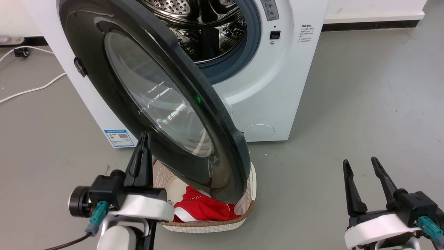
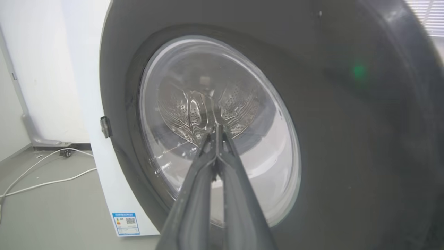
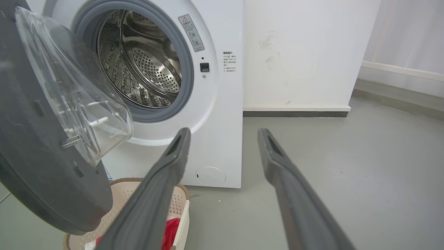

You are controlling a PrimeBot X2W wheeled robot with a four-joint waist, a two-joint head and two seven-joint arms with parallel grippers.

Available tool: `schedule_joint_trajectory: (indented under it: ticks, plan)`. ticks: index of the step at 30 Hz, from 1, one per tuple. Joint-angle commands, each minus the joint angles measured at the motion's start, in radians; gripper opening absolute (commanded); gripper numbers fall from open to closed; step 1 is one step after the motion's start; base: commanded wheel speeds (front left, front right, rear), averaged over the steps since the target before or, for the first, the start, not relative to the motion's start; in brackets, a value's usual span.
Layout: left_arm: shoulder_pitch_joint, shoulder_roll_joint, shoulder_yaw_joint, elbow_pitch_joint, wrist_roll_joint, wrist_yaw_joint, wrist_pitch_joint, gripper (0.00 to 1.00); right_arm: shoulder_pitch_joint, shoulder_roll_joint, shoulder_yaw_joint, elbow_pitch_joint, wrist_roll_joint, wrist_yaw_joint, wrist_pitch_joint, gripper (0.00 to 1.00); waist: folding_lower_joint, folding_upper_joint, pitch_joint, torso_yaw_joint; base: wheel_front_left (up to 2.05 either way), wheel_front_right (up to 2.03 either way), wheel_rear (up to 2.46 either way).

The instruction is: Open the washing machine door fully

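The half-open washing machine door (image 1: 152,97) crosses your frame's centre, screening the drum (image 1: 208,34) at top; a basket (image 1: 208,224) crowds beneath it. At right the floor (image 1: 364,104) is free.

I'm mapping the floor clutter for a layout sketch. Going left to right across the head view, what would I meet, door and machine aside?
White cable → left gripper → laundry basket → right gripper.

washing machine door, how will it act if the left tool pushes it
Likely swings as one rigid disc: the washing machine door hangs half open, unbent. Its glossy face and glass bowl look slippery, so the shut left tool may skid.
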Motion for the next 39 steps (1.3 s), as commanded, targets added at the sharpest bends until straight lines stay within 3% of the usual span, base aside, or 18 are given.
schedule_joint_trajectory:
  ticks: [1,15,22,27,32,39]
  plan:
    - [-0.01,0.0,0.002,-0.026,-0.004,0.007,-0.002,0.0,-0.013,0.004,-0.001,0.003,0.004,-0.001,-0.003,1.0,0.0,-0.0001,0.0,0.001,0.0,0.0,0.0]
    - [-0.11,0.0,0.018,-0.335,0.02,0.026,-0.002,0.0,-0.021,0.004,-0.006,0.008,0.009,-0.001,-0.003,1.0,0.0,-0.0001,0.006,0.002,0.0,0.0,0.0]
    - [-0.222,0.0,-0.029,-0.433,0.04,-0.006,-0.002,0.0,-0.024,0.004,-0.018,0.006,0.002,-0.001,-0.004,1.0,0.0,-0.0001,0.016,0.01,0.0,0.0,0.0]
    - [-0.299,0.0,-0.131,-0.454,0.027,-0.034,-0.002,0.0,-0.021,0.004,-0.015,0.01,0.005,-0.001,-0.005,1.0,0.0,-0.0001,0.018,0.011,0.0,0.0,0.0]
    - [-0.33,0.0,-0.294,-0.445,0.008,-0.061,-0.002,0.0,-0.012,0.004,-0.021,0.013,0.002,-0.001,0.002,1.0,0.0,-0.0001,0.014,0.01,0.0,0.0,0.0]
    - [-0.25,0.005,-0.496,-0.382,-0.038,-0.091,0.079,0.0,-0.009,0.004,-0.022,0.014,0.009,-0.001,0.002,1.0,0.0,-0.0001,0.022,0.003,0.0,0.0,0.0]
